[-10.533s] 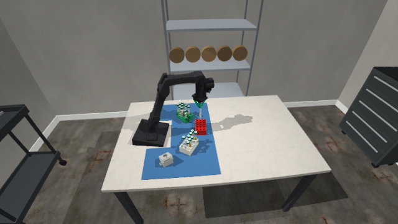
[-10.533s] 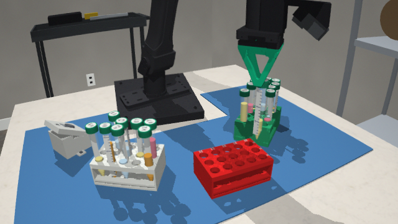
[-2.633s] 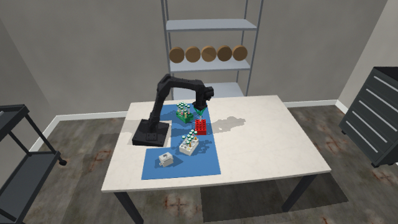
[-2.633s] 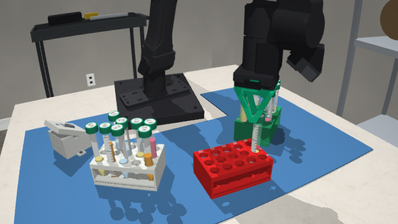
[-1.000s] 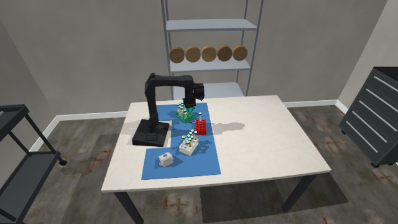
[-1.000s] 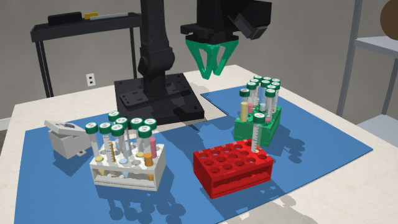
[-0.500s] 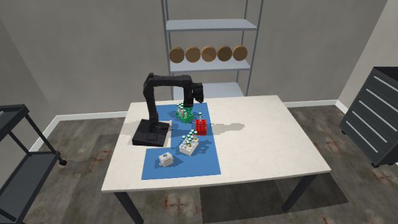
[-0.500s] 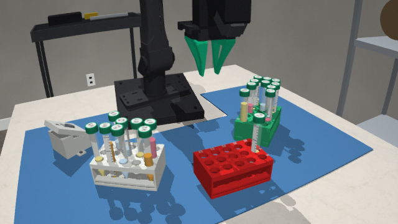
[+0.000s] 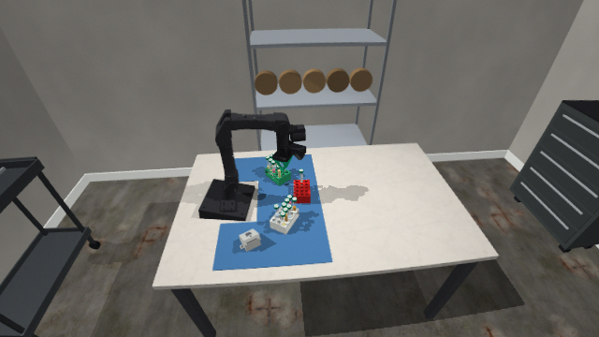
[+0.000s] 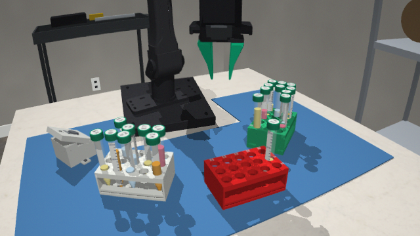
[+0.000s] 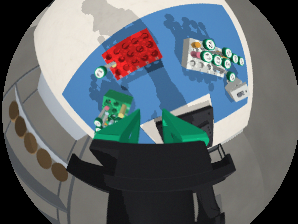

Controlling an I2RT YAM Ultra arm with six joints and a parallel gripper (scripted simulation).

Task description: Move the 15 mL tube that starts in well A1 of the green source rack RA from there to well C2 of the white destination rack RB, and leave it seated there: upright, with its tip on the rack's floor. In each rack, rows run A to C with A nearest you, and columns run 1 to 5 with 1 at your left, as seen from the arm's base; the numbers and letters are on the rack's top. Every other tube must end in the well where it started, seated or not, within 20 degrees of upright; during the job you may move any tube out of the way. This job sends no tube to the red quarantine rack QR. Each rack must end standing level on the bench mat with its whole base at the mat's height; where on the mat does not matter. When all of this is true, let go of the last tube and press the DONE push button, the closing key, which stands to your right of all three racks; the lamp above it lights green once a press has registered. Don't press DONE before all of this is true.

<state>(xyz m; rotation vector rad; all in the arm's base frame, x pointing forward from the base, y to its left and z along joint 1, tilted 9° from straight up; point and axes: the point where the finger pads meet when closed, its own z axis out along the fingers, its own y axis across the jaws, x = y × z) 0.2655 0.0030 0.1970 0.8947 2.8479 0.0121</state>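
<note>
arm: elbow bent, wrist down | tool (image 10: 220, 78): fingers partly apart, nothing between them

Well labels on the white rack (image 10: 168, 170) are unreadably small.

The black arm (image 9: 230, 140) reaches over the green rack (image 9: 277, 174), beside red (image 9: 302, 191) and white racks (image 9: 284, 219).
</note>
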